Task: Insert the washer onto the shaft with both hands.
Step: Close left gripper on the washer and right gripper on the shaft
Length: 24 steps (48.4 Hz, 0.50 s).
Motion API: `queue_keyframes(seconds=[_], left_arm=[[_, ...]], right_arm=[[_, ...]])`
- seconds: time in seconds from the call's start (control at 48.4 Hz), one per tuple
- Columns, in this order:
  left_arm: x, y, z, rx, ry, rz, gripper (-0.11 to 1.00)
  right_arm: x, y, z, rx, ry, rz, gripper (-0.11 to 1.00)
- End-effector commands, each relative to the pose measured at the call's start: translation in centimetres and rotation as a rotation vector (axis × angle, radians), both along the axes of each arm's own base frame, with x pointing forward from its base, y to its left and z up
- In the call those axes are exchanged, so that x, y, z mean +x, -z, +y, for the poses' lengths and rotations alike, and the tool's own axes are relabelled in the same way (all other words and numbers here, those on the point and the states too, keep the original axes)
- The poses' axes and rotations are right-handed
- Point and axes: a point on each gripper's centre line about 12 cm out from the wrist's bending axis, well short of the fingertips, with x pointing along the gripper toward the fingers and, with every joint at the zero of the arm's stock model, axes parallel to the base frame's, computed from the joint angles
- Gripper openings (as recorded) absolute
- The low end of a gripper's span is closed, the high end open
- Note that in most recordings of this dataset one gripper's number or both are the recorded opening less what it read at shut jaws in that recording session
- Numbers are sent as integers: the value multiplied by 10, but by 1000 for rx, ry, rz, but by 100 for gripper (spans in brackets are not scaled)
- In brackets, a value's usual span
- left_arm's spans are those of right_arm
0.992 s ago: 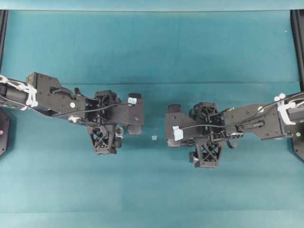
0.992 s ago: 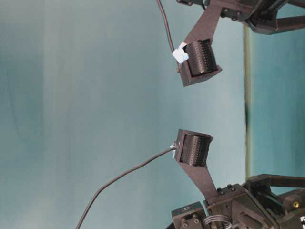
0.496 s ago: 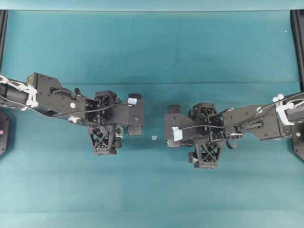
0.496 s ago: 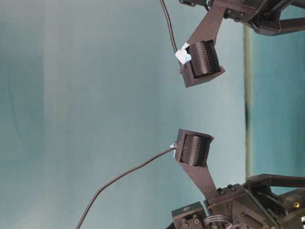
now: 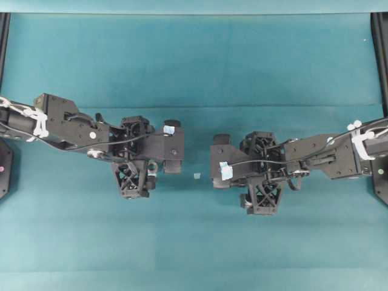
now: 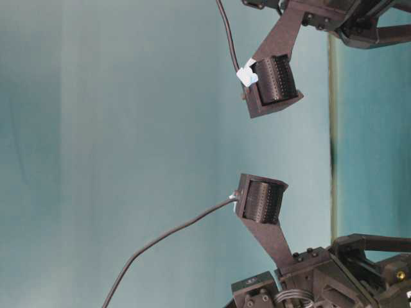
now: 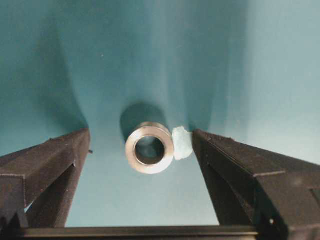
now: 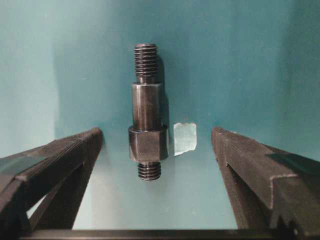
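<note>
grippers both hang spread over the tabletop [image 5: 194, 73], each framing its own part, nothing pinched yet. the left gripper [image 7: 140, 150] has its jaws wide apart with the washer [image 7: 149, 147] lying flat between them, hole facing up, a little nearer the right-hand jaw in the wrist view. a pale tape scrap [image 7: 182, 143] touches the washer's side on that same jaw's side. the right gripper [image 8: 155, 145] is spread just as wide around the shaft [image 8: 146, 111], which lies flat on the cloth with its long axis pointing away from the gripper, threaded at both ends, the thick collar nearest. another tape scrap [image 8: 185, 138] lies just beside the collar, apart from it.

the step in hand looks like the two pickups. to do it well, the left gripper should centre on the washer before closing, so the ring is not pushed sideways into the tape or tipped. the right gripper would best close on the collar or the plain middle, leaving one thin threaded end free for the washer. closing on the threads risks a slipping, tilted hold. from overhead, the washer shows as a small ring beside the left gripper.
</note>
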Motion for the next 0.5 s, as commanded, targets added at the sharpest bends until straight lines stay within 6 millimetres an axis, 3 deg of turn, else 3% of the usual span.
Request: queue_keyframes(seconds=[0.0, 0.331, 0.475], left_arm=[[3, -3, -3, 2, 9, -15, 95], [3, -3, -3, 1, 7, -15, 94], [3, -3, -3, 1, 7, -17, 91]], right_arm=[[1, 0, 1, -3, -9, -6, 87], [0, 1, 0, -3, -5, 1, 85], [-1, 1, -1, -3, -2, 5, 76]])
